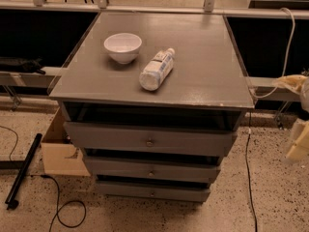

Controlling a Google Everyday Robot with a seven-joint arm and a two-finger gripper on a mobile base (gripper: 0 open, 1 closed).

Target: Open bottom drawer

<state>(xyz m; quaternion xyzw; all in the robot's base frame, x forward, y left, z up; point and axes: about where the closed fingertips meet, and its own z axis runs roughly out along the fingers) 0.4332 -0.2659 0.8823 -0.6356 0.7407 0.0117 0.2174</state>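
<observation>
The bottom drawer (183, 195) looks stiff and wooden; pull its small knob (152, 194). The gripper (297, 141) hangs at the right edge, open.

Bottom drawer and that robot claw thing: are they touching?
Apart. The camera view shows the gripper at the far right edge, with speckled floor between it and the bottom drawer.

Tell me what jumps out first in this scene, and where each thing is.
A white bowl and a plastic bottle lying on its side stand out on the grey cabinet top, bowl to the left. Below, three drawer fronts step inward, the bottom drawer lowest and narrowest. The gripper sits at the far right edge, apart from the cabinet.
</observation>
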